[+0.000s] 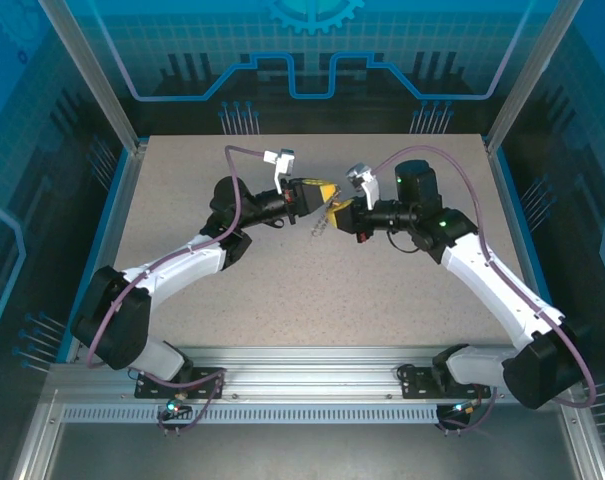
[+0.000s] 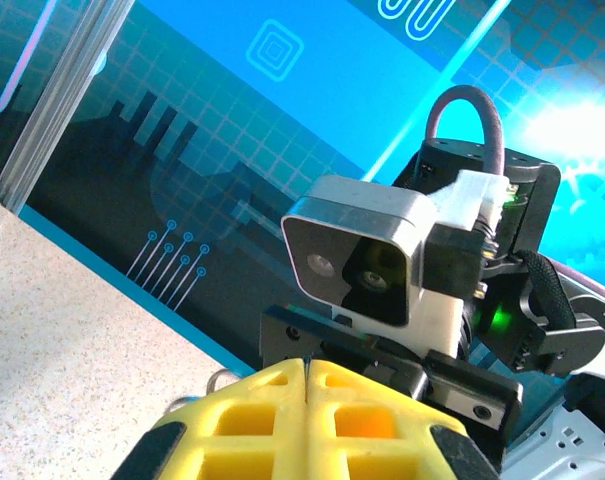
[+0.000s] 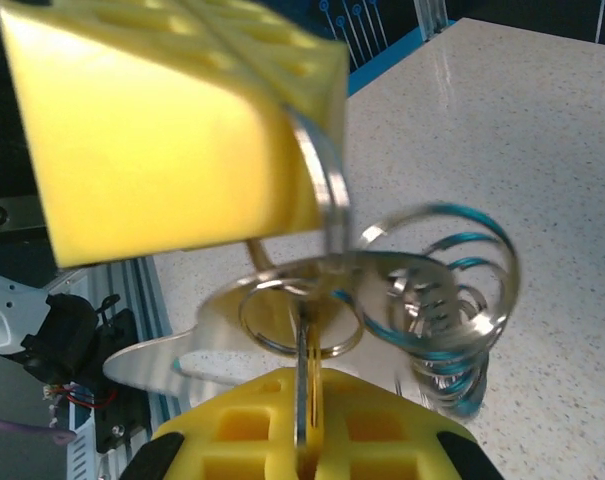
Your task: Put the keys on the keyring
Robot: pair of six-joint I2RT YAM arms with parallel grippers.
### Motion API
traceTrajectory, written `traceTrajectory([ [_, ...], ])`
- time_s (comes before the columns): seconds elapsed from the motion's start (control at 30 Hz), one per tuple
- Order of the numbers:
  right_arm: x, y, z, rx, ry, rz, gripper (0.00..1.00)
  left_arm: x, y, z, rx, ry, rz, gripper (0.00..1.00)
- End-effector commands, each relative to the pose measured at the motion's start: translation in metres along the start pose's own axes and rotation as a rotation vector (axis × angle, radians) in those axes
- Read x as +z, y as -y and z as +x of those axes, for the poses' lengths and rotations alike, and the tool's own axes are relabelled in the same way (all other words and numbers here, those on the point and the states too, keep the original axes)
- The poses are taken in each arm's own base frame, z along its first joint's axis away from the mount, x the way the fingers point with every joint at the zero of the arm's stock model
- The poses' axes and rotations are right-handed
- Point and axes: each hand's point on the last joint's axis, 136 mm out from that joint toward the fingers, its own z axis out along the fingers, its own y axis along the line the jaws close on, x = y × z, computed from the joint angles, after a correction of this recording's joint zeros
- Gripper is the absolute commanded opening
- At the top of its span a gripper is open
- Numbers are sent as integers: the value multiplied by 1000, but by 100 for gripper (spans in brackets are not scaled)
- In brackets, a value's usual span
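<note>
Silvery keyring (image 3: 402,290) between both yellow jaws

A robot lab test cell: speckled table (image 1: 312,290), aluminium frame rails (image 1: 302,385), blue circuit-patterned backdrop panels (image 1: 312,50).

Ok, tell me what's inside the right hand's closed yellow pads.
A thin silver metal piece stands edge-on in the slit between the right hand's pads, rising into a tangle of silver rings. Its lower end is covered by the pads.
</note>
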Motion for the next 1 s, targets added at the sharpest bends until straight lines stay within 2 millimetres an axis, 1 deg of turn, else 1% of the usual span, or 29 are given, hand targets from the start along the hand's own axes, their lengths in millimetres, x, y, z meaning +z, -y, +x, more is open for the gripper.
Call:
traceTrajectory([
  [0.0,14,-5,-3,-2,-6,-15,0,-2,31,-24,88,84,72,0],
  [0.07,19,-7,-3,-6,-17,-22,0,-2,30,-23,85,85,73,0],
  [0.17,22,-5,-1,-5,-21,-11,0,-2,29,-21,81,86,69,0],
  [0.33,20,0,-3,-2,-5,16,0,-4,28,-20,77,93,61,0],
  [0.53,17,1,0,10,-5,28,0,-6,29,-23,76,124,58,0],
  [0.57,15,0,1,13,-6,30,2,-7,29,-24,77,130,58,0],
  [0.63,10,2,4,17,-7,42,21,-7,28,-25,78,137,55,0],
  [0.7,1,2,8,21,-2,55,34,-7,29,-27,82,143,55,0],
  [0.8,-15,6,17,39,14,83,44,-7,29,-30,92,154,53,0],
  [0.97,-47,10,28,76,82,119,46,-7,31,-32,101,170,65,0],
])
